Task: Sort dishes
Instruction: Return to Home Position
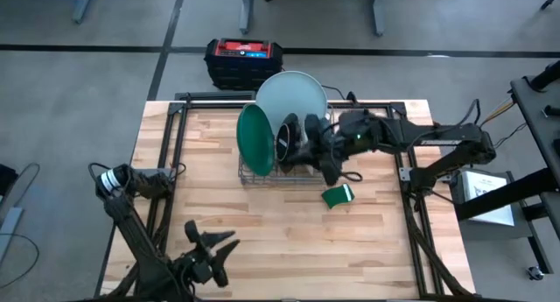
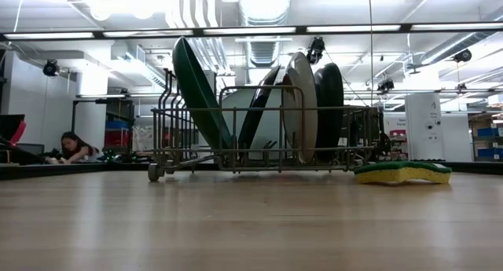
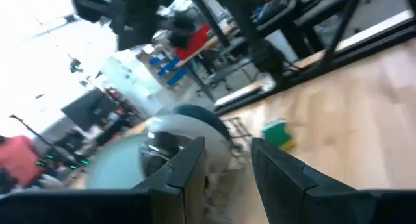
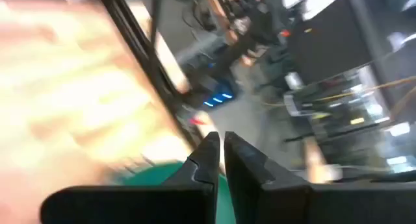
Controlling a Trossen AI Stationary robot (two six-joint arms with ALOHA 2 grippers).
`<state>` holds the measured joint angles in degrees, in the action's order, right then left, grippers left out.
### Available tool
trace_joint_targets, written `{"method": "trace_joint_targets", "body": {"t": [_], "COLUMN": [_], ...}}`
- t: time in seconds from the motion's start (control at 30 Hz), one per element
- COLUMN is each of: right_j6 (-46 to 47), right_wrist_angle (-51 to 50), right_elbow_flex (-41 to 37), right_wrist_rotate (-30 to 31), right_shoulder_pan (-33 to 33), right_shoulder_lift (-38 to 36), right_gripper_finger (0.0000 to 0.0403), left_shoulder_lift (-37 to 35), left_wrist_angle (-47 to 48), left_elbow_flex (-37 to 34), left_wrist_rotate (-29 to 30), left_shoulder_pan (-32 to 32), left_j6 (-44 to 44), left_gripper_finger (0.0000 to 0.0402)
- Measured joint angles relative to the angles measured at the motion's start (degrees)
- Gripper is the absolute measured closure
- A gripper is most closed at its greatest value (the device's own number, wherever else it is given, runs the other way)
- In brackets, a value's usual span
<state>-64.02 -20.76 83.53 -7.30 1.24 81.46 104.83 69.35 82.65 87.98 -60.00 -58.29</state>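
The grey wire rack (image 1: pixel 262 172) stands mid-table with the dishes upright in its slots. They are the bright green plate (image 1: pixel 255 140) at its left end, the large pale blue-white plate (image 1: pixel 293 96) leaning at the far side, a smaller pale plate and two dark plates (image 1: pixel 289 136). In the low view the green plate (image 2: pixel 196 90) leans left, beside a pale plate (image 2: pixel 301 106) and a dark one (image 2: pixel 328 98). My right gripper (image 4: pixel 221 146) hovers above the rack's right part, shut and empty, with the green plate (image 4: pixel 149 175) to the left of it. My left gripper (image 3: pixel 227 162) stands open near the table's near-left corner, also empty.
A green sponge with a white edge (image 1: pixel 338 195) lies on the table just to the near right of the rack (image 2: pixel 402 172). A black and red case (image 1: pixel 243 61) sits on the floor beyond the far edge. Bare wood stretches between the rack and my left gripper (image 1: pixel 213 243).
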Motion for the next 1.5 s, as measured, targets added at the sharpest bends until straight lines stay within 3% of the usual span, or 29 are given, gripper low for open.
{"method": "trace_joint_targets", "body": {"t": [0.2,0.3,0.4,0.63,0.7,0.87,0.97,1.13,1.23,1.37,1.5], "right_j6": [14.3,19.1,23.1,31.2,33.3,36.3,36.1,34.3,33.7,33.5,35.6], "right_wrist_angle": [-0.5,7.5,17.7,39.4,40.9,39.8,35.5,32.8,34.3,44.1,52.3], "right_elbow_flex": [-3.7,-9.9,-17.2,-30.9,-33.0,-35.9,-36.2,-38.1,-41.2,-47.4,-51.5], "right_wrist_rotate": [-2.2,-5.4,-1.8,5.8,6.0,11.3,15.4,27.0,28.3,26.3,13.9], "right_shoulder_pan": [5.9,8.8,11.5,14.2,14.6,17.2,20.6,28.1,30.3,29.2,22.3], "right_shoulder_lift": [0.8,1.1,0.6,-3.2,-4.6,-9.3,-12.1,-16.4,-18.7,-20.9,-20.7], "right_gripper_finger": [0.0401,0.0402,0.0403,0.0403,0.0403,0.0403,0.0403,0.0403,0.0403,0.0403,0.0403], "left_shoulder_lift": [-5.9,-7.8,-8.4,-8.5,-7.3,-5.3,-5.4,-8.7,-11.7,-18.5,-28.1], "left_wrist_angle": [1.6,1.2,-1.1,-16.8,-22.8,-42.3,-47.9,-47.2,-50.9,-56.5,-66.2], "left_elbow_flex": [2.0,4.5,5.6,4.6,4.4,4.3,4.3,3.2,-1.4,-11.6,-23.1], "left_wrist_rotate": [-2.1,-5.6,-12.0,-21.3,-28.3,-55.5,-64.8,-70.8,-78.0,-75.1,-72.1], "left_shoulder_pan": [5.4,9.1,11.8,17.9,20.4,24.9,26.7,29.7,31.5,32.1,32.1], "left_j6": [10.1,17.2,25.9,42.5,49.7,72.9,82.2,84.6,84.4,82.1,81.6], "left_gripper_finger": [0.0286,0.0286,0.0286,0.0286,0.0286,0.0286,0.0286,0.0286,0.0286,0.0286,0.0286]}}
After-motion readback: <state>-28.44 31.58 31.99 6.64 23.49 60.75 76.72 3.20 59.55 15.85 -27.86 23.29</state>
